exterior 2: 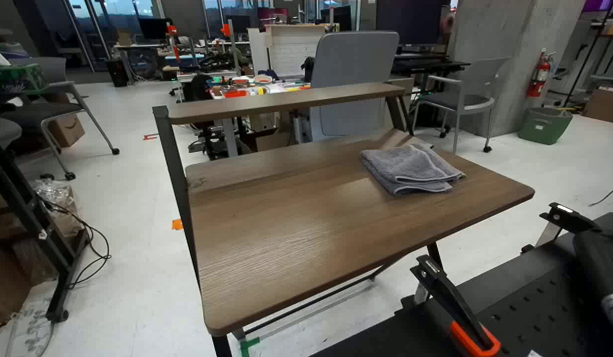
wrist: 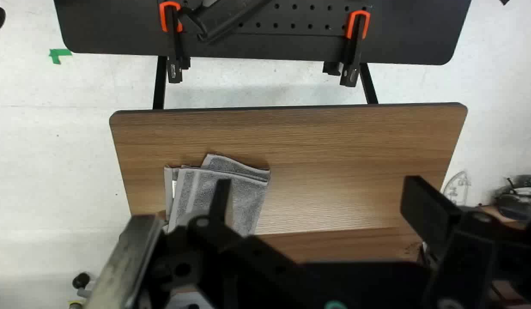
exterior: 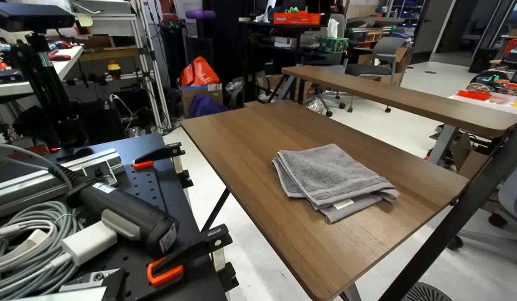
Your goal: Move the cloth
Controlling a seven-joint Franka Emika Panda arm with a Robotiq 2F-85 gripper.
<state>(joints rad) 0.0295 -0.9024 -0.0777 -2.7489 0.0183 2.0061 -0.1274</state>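
The grey folded cloth lies flat in rumpled layers on the brown tabletop. It shows in both exterior views, on the right part of the table (exterior: 333, 177) and toward the far right of the table (exterior 2: 410, 168). In the wrist view the cloth (wrist: 248, 197) is at the lower left of the tabletop (wrist: 355, 150), partly hidden behind one finger. My gripper (wrist: 319, 189) is open, with its fingers wide apart and nothing between them. It is high above the table, and neither exterior view shows it near the cloth.
A raised wooden shelf (exterior: 392, 94) on dark legs runs along one long side of the table. A black perforated bench (exterior 2: 529, 297) with orange-handled clamps (exterior 2: 474, 342) stands along the opposite side, across a gap. A black cylindrical device (exterior: 124, 213) and coiled cables (exterior: 32, 238) lie on it.
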